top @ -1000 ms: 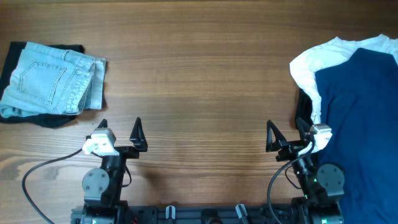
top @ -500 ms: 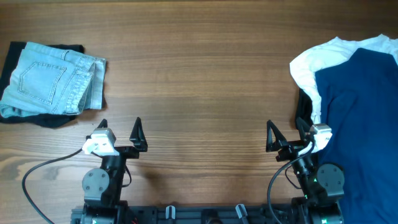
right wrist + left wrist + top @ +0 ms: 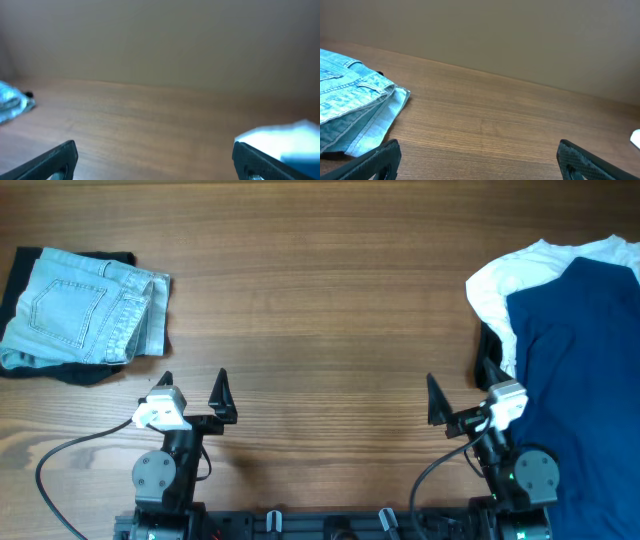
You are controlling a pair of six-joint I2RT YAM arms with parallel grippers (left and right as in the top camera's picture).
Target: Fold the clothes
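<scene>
Seemingly tangled, the navy shirt (image 3: pixel 580 350) and white top (image 3: pixel 500 280) may lift together when the right gripper (image 3: pixel 458 388), jaws wide as on the left gripper (image 3: pixel 193 377), pinches them.

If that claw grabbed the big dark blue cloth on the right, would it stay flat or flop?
Probably flop: the navy garment lies spread with soft folds, so it would likely drape and sag from one pinch. It looks thin, and lifting may drag the white fabric touching it.

Black arms (image 3: pixel 165 475) bear white wrist blocks (image 3: pixel 160 410), pointed claws (image 3: pixel 193 380), black cables (image 3: pixel 60 455).
</scene>
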